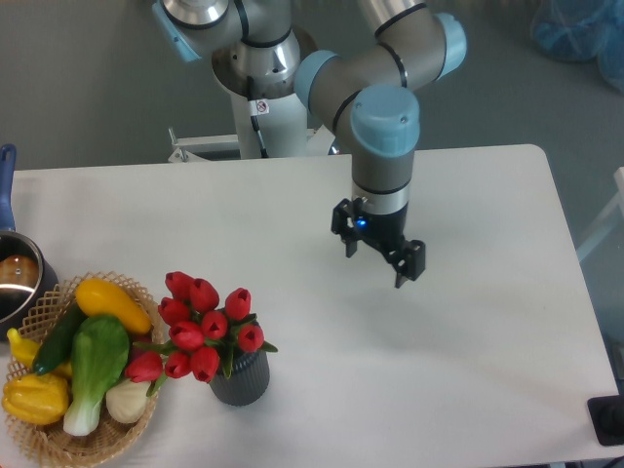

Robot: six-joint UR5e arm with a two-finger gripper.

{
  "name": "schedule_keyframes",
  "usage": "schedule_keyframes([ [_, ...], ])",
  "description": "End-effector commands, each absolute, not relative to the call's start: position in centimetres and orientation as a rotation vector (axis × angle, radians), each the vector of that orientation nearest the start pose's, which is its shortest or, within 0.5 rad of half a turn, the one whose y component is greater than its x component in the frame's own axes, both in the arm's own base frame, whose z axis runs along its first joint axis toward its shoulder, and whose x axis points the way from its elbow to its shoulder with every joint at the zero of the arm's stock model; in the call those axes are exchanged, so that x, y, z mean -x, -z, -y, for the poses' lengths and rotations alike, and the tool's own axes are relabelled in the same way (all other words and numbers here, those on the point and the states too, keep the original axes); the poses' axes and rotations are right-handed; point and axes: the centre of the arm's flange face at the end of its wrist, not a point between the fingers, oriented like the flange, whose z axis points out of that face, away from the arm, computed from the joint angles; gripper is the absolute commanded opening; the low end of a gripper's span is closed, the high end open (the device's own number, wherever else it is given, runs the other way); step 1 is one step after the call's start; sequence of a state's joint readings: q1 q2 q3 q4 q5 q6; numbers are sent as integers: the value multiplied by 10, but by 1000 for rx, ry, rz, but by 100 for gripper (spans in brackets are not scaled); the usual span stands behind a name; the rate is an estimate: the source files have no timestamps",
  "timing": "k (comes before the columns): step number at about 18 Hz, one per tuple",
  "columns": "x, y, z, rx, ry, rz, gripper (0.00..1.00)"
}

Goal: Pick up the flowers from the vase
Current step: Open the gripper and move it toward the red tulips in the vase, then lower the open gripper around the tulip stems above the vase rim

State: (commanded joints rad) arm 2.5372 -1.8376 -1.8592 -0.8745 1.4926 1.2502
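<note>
Camera view: gripper hangs with its fingers spread and nothing held, above bare worktop. Flowers stand upright in the vase, well apart, toward lower left of gripper, beside wicker basket. Stems run vertical; likely needs a top approach.

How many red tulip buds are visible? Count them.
10 tulip buds, clustered above the vase: three along the top left, one upper right, six lower; leaves may hide more.
</note>
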Motion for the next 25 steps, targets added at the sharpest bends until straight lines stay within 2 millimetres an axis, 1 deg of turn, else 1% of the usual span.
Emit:
schedule_keyframes([
  [2,377,-284,-443,2890,-125,-437,100],
  [4,377,-284,-451,2769,-59,-424,100],
  [5,377,-287,-453,2716,-29,-408,100],
  [6,382,-290,-452,2672,-3,-388,100],
  [7,385,-294,-451,2621,20,-370,100],
  [8,385,-298,-454,2562,53,-362,100],
  [10,397,-316,-450,2453,92,-291,100],
  [11,400,-325,-449,2417,95,-281,100],
  [12,401,-331,-450,2404,90,-280,100],
  [17,391,-349,-458,2402,99,-231,100],
  [19,372,-351,-477,2359,145,-282,100],
  [20,366,-352,-486,2339,173,-286,100],
  [22,365,-356,-495,2337,197,-245,100],
  [23,357,-359,-508,2333,212,-253,100],
  [24,352,-363,-516,2332,221,-250,100],
  [25,352,-360,-522,2335,235,-239,100],
])
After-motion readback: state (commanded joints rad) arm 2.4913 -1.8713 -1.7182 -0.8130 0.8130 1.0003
